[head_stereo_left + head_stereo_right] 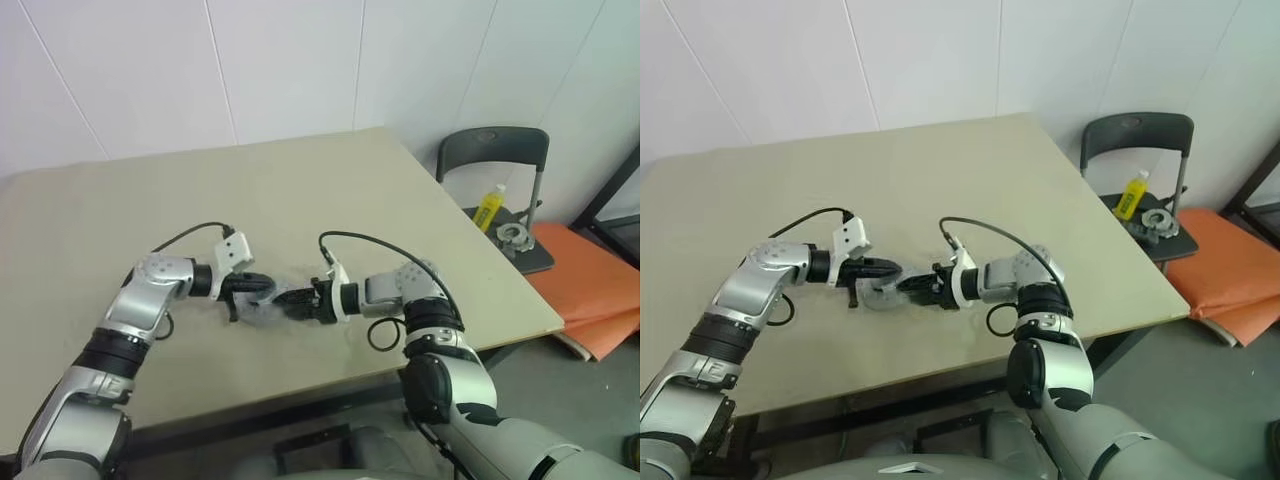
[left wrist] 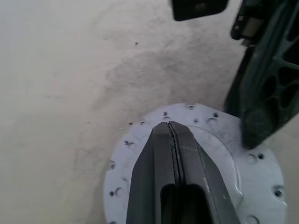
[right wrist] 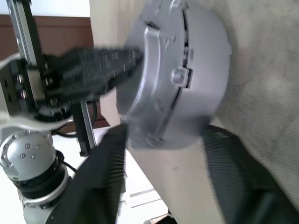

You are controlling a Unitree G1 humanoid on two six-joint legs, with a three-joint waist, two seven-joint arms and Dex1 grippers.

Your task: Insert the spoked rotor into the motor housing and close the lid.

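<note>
head views: table (image 1: 300, 190) is beige, both arms meet over its near-middle part, closer to the near edge than the far one. left gripper (image 1: 262, 288) comes in from the left, right gripper (image 1: 298, 298) from the right, tips almost meeting over a grey round assembly.
motor housing (image 1: 878, 296): lies on the table between the two grippers, grey, partly hidden by the fingers.
off-table: dark chair (image 1: 500, 160) past the right edge, with a yellow bottle (image 1: 489, 207) and a silver metal part (image 1: 514, 237) on the seat; orange mat (image 1: 590, 285) on the floor beside it.
left wrist view: left fingers (image 2: 163, 154) pressed together, no gap, holding nothing, tips resting over the lid (image 2: 219, 140). lid is the flat silver-grey disc with small holes round its edge, seated on the assembly. one dark right finger (image 2: 261, 107) stands at the lid's edge.
right wrist view: the housing's plain grey side wall shows with the lid on its face, a thin seam between them. right fingers (image 3: 233, 168) stand on either side of the housing, close to its wall; can't tell if they're actually touching.
rotor: can't see it.
</note>
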